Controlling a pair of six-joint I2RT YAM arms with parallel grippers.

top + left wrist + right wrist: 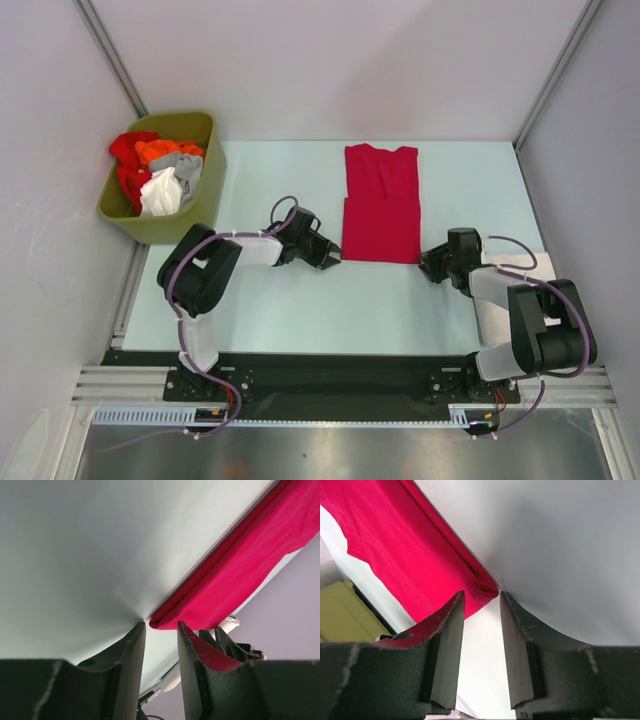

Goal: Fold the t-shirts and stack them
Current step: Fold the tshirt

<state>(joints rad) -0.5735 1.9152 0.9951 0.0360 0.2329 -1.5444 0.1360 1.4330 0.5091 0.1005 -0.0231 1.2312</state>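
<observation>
1. Crimson t-shirt (381, 205): lies flat mid-table towards the far side as a narrow rectangle, sleeves tucked in, collar end away from the arms. A crease runs across the middle, and the near half looks like a doubled layer.
2. Near edge in both wrist views is a rounded fold, not a raw hem. The cloth is a soft matte knit with a few shallow wrinkles.
3. Left gripper (161, 625): low at the near-left corner, jaws parted, bare table showing between them. The corner sits just off the tips and nothing is held.
4. Right gripper (482, 594): mirrored at the near-right corner, jaws parted, with the corner by its right fingertip. Also not gripping.
5. Step, my read: this is the pre-grasp for the next cross fold.
6. The next move needs both jaws to pinch all layers at the corners. Then lift together and carry evenly toward the collar end, or the edge will skew.
7. Fingers are black hard plastic, with scuffed, chipped edges.
8. Table (300, 310): smooth, pale and matte, so the cloth may slide instead of lifting.
9. Olive-green plastic bin (165, 228): sits at the far left, well apart from the shirt. It holds a crumpled heap of t-shirts (160, 170) in red, orange, grey and white, all unfolded. A folded pale cloth already lies at the right, under the right arm.
</observation>
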